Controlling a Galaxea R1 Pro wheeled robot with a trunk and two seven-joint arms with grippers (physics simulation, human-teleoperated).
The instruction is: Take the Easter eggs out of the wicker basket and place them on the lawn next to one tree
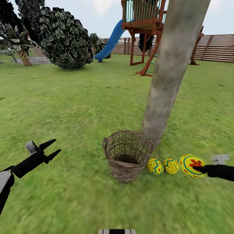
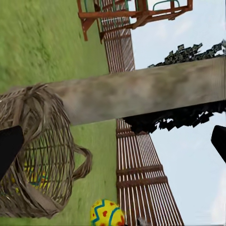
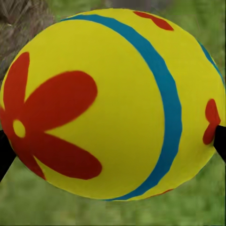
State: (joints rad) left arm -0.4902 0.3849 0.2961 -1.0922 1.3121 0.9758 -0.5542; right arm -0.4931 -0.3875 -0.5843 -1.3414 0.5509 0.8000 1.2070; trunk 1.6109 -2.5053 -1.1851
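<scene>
1. On the lawn [image 1: 65, 107] by the tree [image 1: 169, 74], we count two eggs to the right of one basket [image 1: 127, 154]; a third is held in the air above the lawn.
2. We see the first egg [image 1: 155, 166] just beside the basket, the second egg [image 1: 171, 165] touching or nearly touching it, and the third egg [image 1: 191, 165] in the air to their right.
3. Our right gripper [image 1: 199, 169] has its jaws closed around the third egg, the flower-marked one [image 3: 113, 103]; its fingertips press both flanks.
4. Our left gripper [image 1: 52, 150] hangs over bare grass, well left of the basket, its jaws parted and holding nothing.
5. We see no egg inside the basket, which stands upright against the trunk's foot.
6. Behind, we count one playset [image 1: 146, 19], one slide [image 1: 110, 42], one fence [image 1: 214, 48] and one round bush [image 1: 65, 39].
</scene>
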